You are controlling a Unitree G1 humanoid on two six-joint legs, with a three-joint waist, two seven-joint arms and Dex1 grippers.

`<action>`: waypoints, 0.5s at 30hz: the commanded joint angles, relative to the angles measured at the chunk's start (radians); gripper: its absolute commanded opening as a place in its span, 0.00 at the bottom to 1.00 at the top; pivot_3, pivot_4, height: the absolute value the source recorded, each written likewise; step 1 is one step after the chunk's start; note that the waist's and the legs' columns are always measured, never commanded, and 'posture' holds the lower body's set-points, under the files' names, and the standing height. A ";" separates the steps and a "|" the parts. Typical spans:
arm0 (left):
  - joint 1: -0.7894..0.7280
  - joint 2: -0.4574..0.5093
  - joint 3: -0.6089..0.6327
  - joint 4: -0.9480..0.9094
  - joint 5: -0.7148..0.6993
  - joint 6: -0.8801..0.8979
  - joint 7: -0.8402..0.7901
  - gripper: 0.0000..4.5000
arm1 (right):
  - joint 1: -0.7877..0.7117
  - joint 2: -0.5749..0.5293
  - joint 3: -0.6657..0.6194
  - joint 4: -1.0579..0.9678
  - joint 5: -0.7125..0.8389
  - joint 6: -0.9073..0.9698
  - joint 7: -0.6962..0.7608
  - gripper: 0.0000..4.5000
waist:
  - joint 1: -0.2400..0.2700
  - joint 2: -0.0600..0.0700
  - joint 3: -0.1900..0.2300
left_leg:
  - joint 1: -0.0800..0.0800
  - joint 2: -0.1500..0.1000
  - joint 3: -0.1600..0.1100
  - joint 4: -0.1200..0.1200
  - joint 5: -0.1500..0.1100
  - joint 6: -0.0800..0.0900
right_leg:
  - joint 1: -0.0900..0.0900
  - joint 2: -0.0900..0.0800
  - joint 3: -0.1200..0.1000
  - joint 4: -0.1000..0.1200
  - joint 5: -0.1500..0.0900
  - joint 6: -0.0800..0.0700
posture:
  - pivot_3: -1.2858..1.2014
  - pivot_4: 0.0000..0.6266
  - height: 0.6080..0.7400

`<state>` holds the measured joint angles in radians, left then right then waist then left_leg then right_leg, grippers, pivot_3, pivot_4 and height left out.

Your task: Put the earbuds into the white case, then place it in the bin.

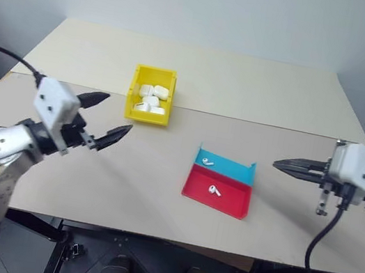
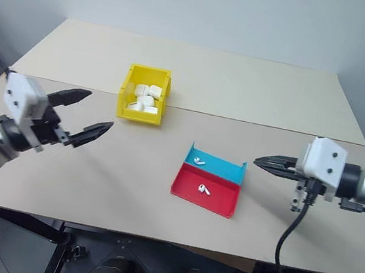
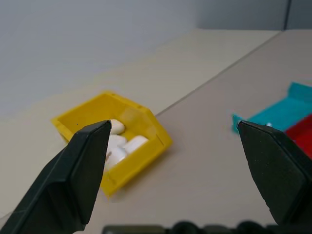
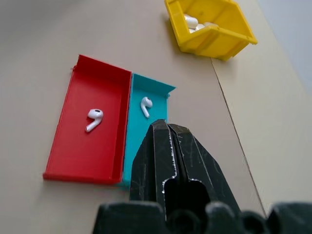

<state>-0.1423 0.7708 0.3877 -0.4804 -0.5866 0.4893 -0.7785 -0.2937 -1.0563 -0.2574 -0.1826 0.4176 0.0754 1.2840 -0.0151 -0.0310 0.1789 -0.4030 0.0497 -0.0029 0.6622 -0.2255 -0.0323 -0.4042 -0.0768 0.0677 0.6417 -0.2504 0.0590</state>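
Note:
Two tiny white earbuds lie in the flat tray, one point(image 1: 207, 161) on its blue half and one point(image 1: 214, 191) on its red half. The yellow bin point(image 1: 147, 116) stands at mid-table and holds several white cases point(image 1: 152, 98). My left gripper point(image 1: 117, 114) hovers open and empty to the left of the bin, pointing toward it. At the tray's right, my right gripper point(image 1: 278, 165) is shut with nothing in it, its tip aimed at the tray. In the right wrist view the shut fingers point(image 4: 168, 134) point just to the right of the earbuds point(image 4: 93, 119) point(image 4: 146, 106).
The red-and-blue tray point(image 1: 227, 206) sits near the table's front edge, between the two grippers. A seam runs across the table just behind the tray, under the bin. Bare tabletop stretches behind the bin and to both sides.

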 commanded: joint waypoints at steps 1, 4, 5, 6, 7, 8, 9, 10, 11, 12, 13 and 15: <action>0.053 0.067 0.101 -0.048 -0.065 0.011 -0.087 1.00 | 0.028 -0.042 -0.093 -0.001 0.027 -0.036 0.045 0.00 | 0.000 0.000 0.000 | 0.000 0.000 0.000 0.000 0.000 0.000 | 0.000 0.000 0.000 0.000 0.000 0.000 | 0.52 0.24 1.00; 0.117 0.114 0.154 -0.043 -0.089 0.017 -0.149 1.00 | 0.068 -0.071 -0.152 -0.011 0.030 -0.024 0.067 0.00 | -0.001 0.000 0.000 | 0.000 0.000 0.001 0.000 0.000 0.000 | 0.000 0.000 0.000 0.000 0.000 0.000 | 0.52 0.24 1.00; 0.133 0.125 0.166 -0.040 -0.098 0.019 -0.167 1.00 | 0.082 -0.076 -0.172 -0.017 0.031 -0.019 0.073 0.00 | 0.000 0.000 0.000 | 0.000 0.000 0.001 0.000 0.000 0.000 | 0.000 0.000 0.000 0.000 0.000 0.000 | 0.52 0.24 1.00; 0.146 0.134 0.174 -0.038 -0.104 0.019 -0.182 1.00 | 0.098 -0.081 -0.189 -0.022 0.034 -0.015 0.079 0.00 | -0.001 0.000 0.000 | 0.000 0.000 0.001 0.000 0.000 0.000 | 0.000 0.000 0.000 0.000 0.000 0.000 | 0.52 0.24 1.00; 0.157 0.144 0.180 -0.036 -0.108 0.017 -0.197 1.00 | 0.115 -0.083 -0.206 -0.029 0.032 -0.016 0.084 0.00 | 0.000 0.000 0.000 | 0.000 0.000 0.001 0.000 0.000 0.000 | 0.000 0.000 0.000 0.000 0.000 0.000 | 0.52 0.24 1.00; 0.163 0.152 0.182 -0.032 -0.107 0.010 -0.211 1.00 | 0.132 -0.085 -0.220 -0.035 0.029 -0.017 0.088 0.00 | 0.000 0.000 0.000 | 0.000 0.000 0.001 0.000 0.000 0.000 | 0.000 0.000 0.000 0.000 0.000 0.000 | 0.52 0.24 1.00; 0.166 0.158 0.181 -0.026 -0.104 0.006 -0.219 1.00 | 0.144 -0.085 -0.230 -0.040 0.027 -0.019 0.086 0.00 | 0.000 0.000 0.000 | 0.000 0.000 0.001 0.000 0.000 0.000 | 0.000 0.000 0.000 0.000 0.000 0.000 | 0.52 0.24 1.00; 0.166 0.163 0.180 -0.018 -0.100 0.002 -0.224 1.00 | 0.153 -0.084 -0.236 -0.045 0.026 -0.017 0.083 0.00 | 0.000 0.000 0.000 | 0.000 0.000 0.001 0.000 0.000 0.000 | 0.000 0.000 0.000 0.000 0.000 0.000 | 0.52 0.24 1.00; 0.164 0.166 0.178 -0.011 -0.096 -0.003 -0.229 1.00 | 0.159 -0.083 -0.240 -0.049 0.027 -0.015 0.080 0.00 | 0.000 0.000 0.000 | 0.001 0.000 0.001 0.000 0.000 0.000 | 0.000 0.000 0.000 0.000 0.000 0.000 | 0.52 0.24 1.00; 0.158 0.167 0.175 -0.004 -0.094 -0.005 -0.231 1.00 | 0.162 -0.082 -0.240 -0.052 0.027 -0.014 0.076 0.00 | 0.000 0.000 0.000 | 0.001 0.000 0.001 0.000 0.000 0.000 | 0.000 0.000 0.000 0.000 0.000 0.000 | 0.52 0.24 1.00; 0.152 0.168 0.172 0.001 -0.093 -0.004 -0.232 1.00 | 0.165 -0.080 -0.238 -0.055 0.025 -0.015 0.071 0.00 | -0.001 0.000 0.000 | 0.001 0.000 0.001 0.000 0.000 0.000 | 0.000 0.000 0.000 0.000 0.000 0.000 | 0.52 0.24 1.00; 0.140 0.166 0.168 0.005 -0.096 -0.003 -0.230 1.00 | 0.161 -0.078 -0.225 -0.055 0.017 -0.016 0.059 0.00 | -0.003 0.000 0.000 | 0.001 0.000 0.001 0.000 0.000 0.000 | 0.000 0.000 0.000 0.000 0.000 0.000 | 0.52 0.24 1.00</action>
<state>0.0113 0.9186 0.5388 -0.4687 -0.6720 0.5016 -1.0049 -0.1266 -1.1217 -0.4466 -0.2114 0.4248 0.0613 1.3539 -0.0181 -0.0309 0.1788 -0.4025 0.0500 -0.0019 0.6622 -0.2256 -0.0324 -0.4042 -0.0767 0.0682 0.6419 -0.2509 0.0585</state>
